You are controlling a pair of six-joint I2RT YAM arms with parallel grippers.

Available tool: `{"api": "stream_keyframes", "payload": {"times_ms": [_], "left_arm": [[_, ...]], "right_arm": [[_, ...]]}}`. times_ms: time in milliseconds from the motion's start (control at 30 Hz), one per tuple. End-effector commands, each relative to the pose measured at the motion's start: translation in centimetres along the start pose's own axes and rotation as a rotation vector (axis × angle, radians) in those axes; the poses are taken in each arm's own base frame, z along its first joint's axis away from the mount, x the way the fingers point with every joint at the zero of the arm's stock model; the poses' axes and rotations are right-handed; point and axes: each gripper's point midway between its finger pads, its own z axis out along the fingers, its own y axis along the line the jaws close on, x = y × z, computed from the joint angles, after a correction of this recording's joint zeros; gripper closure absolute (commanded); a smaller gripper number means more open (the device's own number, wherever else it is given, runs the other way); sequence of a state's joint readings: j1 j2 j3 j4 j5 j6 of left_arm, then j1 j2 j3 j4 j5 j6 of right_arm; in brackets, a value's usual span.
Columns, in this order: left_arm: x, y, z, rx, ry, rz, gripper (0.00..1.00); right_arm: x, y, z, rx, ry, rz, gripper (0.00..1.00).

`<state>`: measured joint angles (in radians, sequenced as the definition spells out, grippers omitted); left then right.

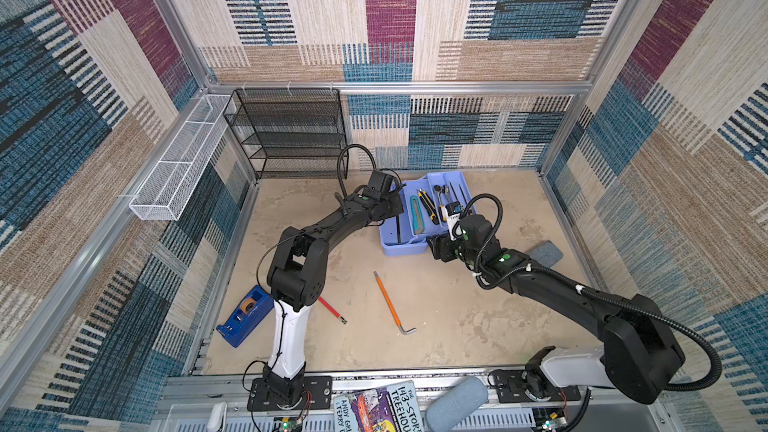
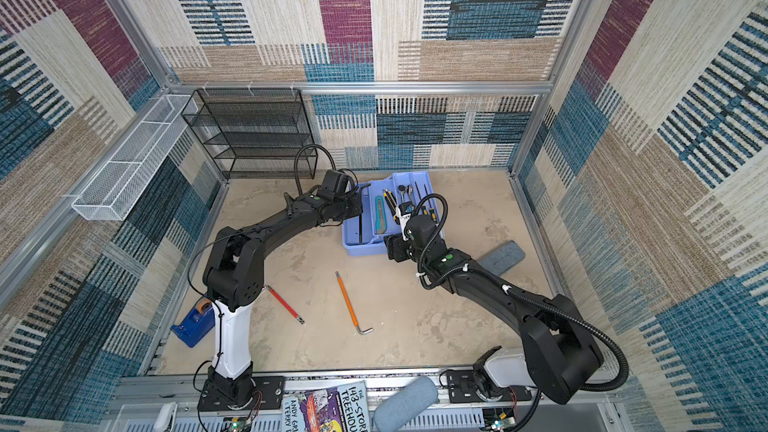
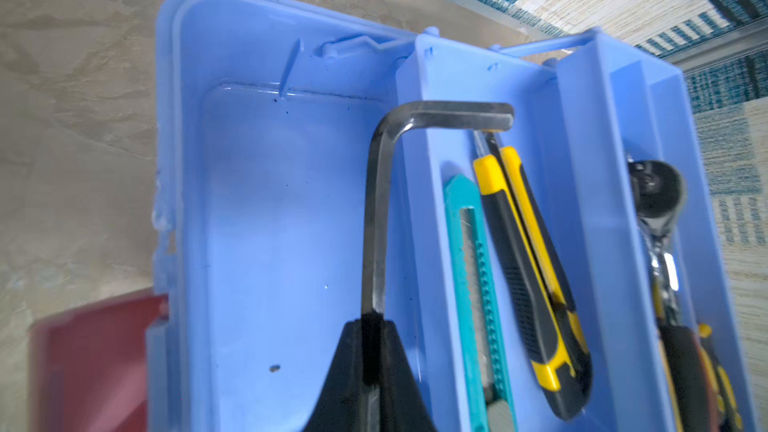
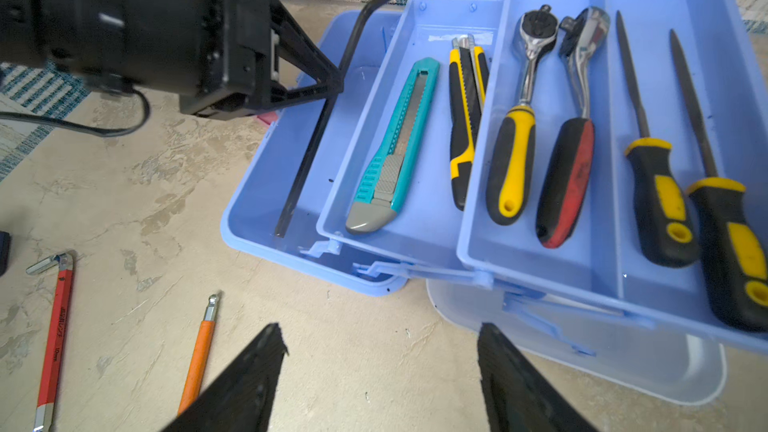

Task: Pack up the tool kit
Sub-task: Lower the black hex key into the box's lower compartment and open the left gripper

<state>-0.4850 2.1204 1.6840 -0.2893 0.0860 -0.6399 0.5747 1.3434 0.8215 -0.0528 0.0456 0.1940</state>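
Note:
The tool kit (image 1: 401,249) (image 2: 361,249) stands open at the back of the table, its lavender-blue trays fanned out over the white lid (image 4: 623,359). My left gripper (image 3: 372,317) (image 4: 336,85) is shut on a black hex key (image 3: 376,201) (image 4: 309,151), which slants down into the base compartment (image 3: 249,160). The trays hold a teal knife (image 4: 395,147), two yellow-black knives (image 4: 465,118), two ratchets (image 4: 519,118) and two yellow-handled files (image 4: 656,193). My right gripper (image 4: 380,342) (image 1: 434,247) hangs open and empty over the table by the box's front. An orange hex key (image 1: 388,303) and a red one (image 1: 331,309) lie on the table.
A dark blue tape dispenser (image 1: 243,317) sits at the front left behind the left arm. A flat grey pouch (image 1: 546,253) lies right of the box. A black mesh shelf (image 1: 291,135) and a white wire basket (image 1: 178,164) line the back left. A book (image 1: 378,407) rests on the front rail.

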Motion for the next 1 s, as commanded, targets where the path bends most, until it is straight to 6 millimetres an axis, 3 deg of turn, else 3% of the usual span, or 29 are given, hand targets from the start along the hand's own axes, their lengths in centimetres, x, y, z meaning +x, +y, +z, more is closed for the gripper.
{"api": "stream_keyframes", "payload": {"times_ms": [0, 267, 567, 800, 967], "left_arm": [[0.7, 0.3, 0.6, -0.005, 0.036, -0.040, 1.00], [1.1, 1.2, 0.2, -0.043, 0.045, -0.059, 0.96], [0.9, 0.4, -0.1, -0.016, 0.052, -0.085, 0.73], [0.9, -1.0, -0.1, 0.061, 0.055, -0.118, 0.69], [0.2, -1.7, -1.7, 0.091, 0.014, -0.107, 0.68]], "right_arm": [[-0.2, -0.2, -0.3, 0.012, -0.013, 0.016, 0.24], [0.3, -0.4, -0.3, 0.018, -0.012, 0.019, 0.23], [0.3, -0.4, -0.1, 0.018, -0.010, 0.015, 0.23], [0.6, 0.1, -0.4, -0.013, -0.007, 0.003, 0.25], [1.2, 1.4, -1.0, -0.097, -0.009, -0.021, 0.29]]}}
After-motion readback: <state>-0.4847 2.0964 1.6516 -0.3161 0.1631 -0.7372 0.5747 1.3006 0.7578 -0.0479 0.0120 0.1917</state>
